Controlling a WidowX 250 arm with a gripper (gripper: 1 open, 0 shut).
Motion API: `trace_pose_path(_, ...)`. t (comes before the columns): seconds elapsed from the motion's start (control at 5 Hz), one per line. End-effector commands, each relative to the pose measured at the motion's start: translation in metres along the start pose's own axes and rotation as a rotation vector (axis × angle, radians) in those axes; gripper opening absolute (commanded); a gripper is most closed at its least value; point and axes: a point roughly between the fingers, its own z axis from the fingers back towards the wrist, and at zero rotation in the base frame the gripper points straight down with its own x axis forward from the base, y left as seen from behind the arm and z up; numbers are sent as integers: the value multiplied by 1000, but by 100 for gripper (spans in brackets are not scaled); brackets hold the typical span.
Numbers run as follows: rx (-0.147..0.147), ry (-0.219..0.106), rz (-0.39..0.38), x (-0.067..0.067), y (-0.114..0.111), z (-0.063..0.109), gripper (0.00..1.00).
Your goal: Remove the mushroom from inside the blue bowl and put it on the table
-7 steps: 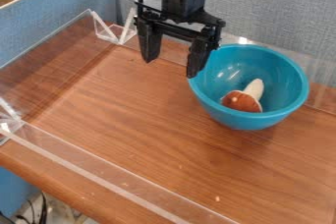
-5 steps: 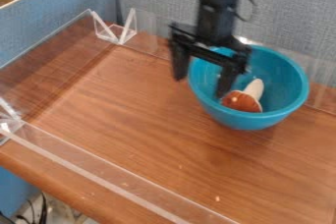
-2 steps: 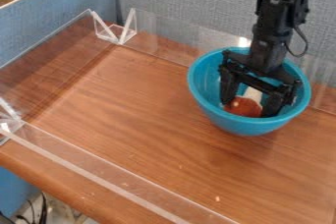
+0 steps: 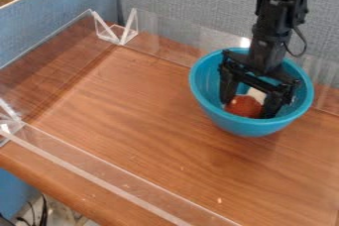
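Gripper (image 4: 252, 101) lowered into the blue bowl (image 4: 209, 97) — fingers spread apart, one either side of the mushroom (image 4: 244, 106). Mushroom lies inside, reddish-brown cap toward the camera; bowl upright on the table (image 4: 146, 111).

No texts, labels, brands, numbers or signs can be read.

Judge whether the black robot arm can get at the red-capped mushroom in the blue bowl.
Probably yes: the black fingers are down inside the round blue bowl, open around the red-capped mushroom, with nothing covering the bowl.
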Motion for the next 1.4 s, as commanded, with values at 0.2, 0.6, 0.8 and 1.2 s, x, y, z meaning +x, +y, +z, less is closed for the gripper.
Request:
trace_pose_path(0.2,9,-77,28,14,15,19,100)
trace_pose_path(0.6,15,-91,47,20,25,19,100)
trace_pose_path(0.8,20,-98,55,24,30,18,100)
trace_pose_path(1.2,28,-111,59,32,34,15,100)
